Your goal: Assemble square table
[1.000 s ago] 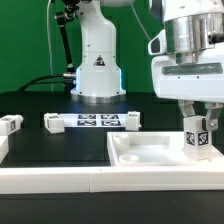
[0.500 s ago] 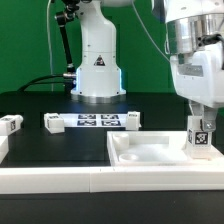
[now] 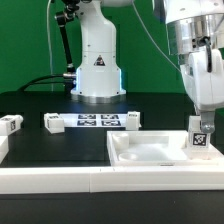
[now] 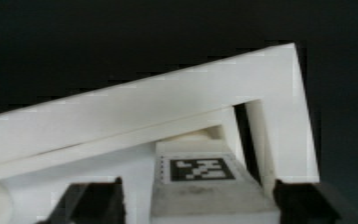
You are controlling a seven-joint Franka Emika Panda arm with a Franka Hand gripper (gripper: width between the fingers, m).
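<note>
One short white tagged block leg [image 3: 200,138] stands in a corner of the white plastic square slab [image 3: 150,152], the gripper [image 3: 201,124] straddling it, fingers released; three similar legs [image 3: 53,122] lie loose, unfitted.

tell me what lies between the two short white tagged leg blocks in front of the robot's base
The thin flat white marker board lies between one short white leg block and the other, seen in the exterior view.

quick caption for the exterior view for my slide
Open two-finger gripper straddling the short white tagged leg block standing upright in a corner of the white plastic square table slab
</note>
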